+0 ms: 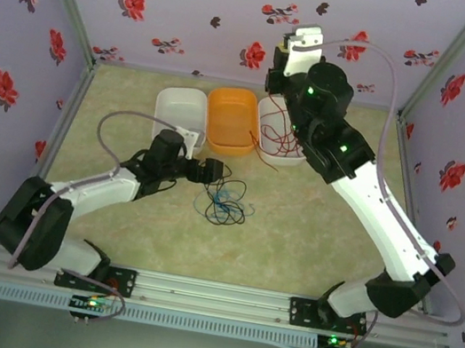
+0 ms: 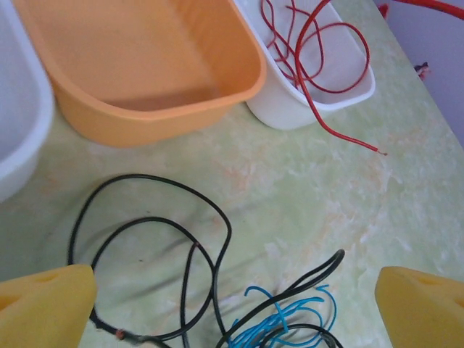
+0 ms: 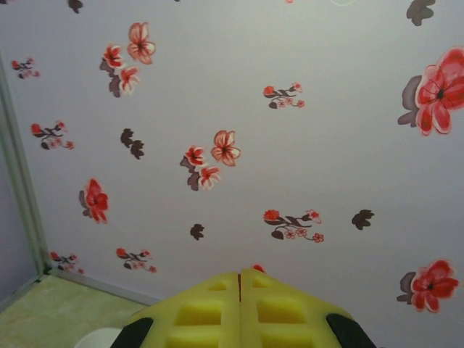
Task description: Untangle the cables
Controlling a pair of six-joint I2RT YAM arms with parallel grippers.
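Landmark: orange oval plastic tub (image 1: 231, 120) (image 2: 145, 58), empty, the middle one of three in a row
Red wire: the thin curly red wire (image 1: 275, 136) (image 2: 367, 58) hangs from the right gripper into the white plastic tub (image 2: 290, 109) touching the orange tub's right side, with one end trailing over the rim onto the green marbled tabletop (image 2: 304, 196); it looks sorted out of the tangle
Black and blue wires: the thin black wire (image 1: 225, 204) (image 2: 148, 176) and the thin light-blue wire (image 1: 222, 192) (image 2: 279, 312) lie on the tabletop in front of the orange tub, the blue bunched among the black loops, not yet parted
Left gripper: the left gripper (image 1: 213, 172) (image 2: 232, 301) hangs low over that tangle, its yellow pads spread wide with nothing between them; probably placed to come down on one strand
Right gripper: the right gripper (image 1: 305, 41) (image 3: 239, 290) is raised behind and right of the orange tub, facing the flowered wall, pads pressed together and empty; likely kept clear of the left arm's work
Spare tub: the second white plastic tub (image 1: 181, 109) (image 2: 18, 109) sits just left of the orange tub; seemingly one tub per colour
Risk: a pinch may catch both colours at once
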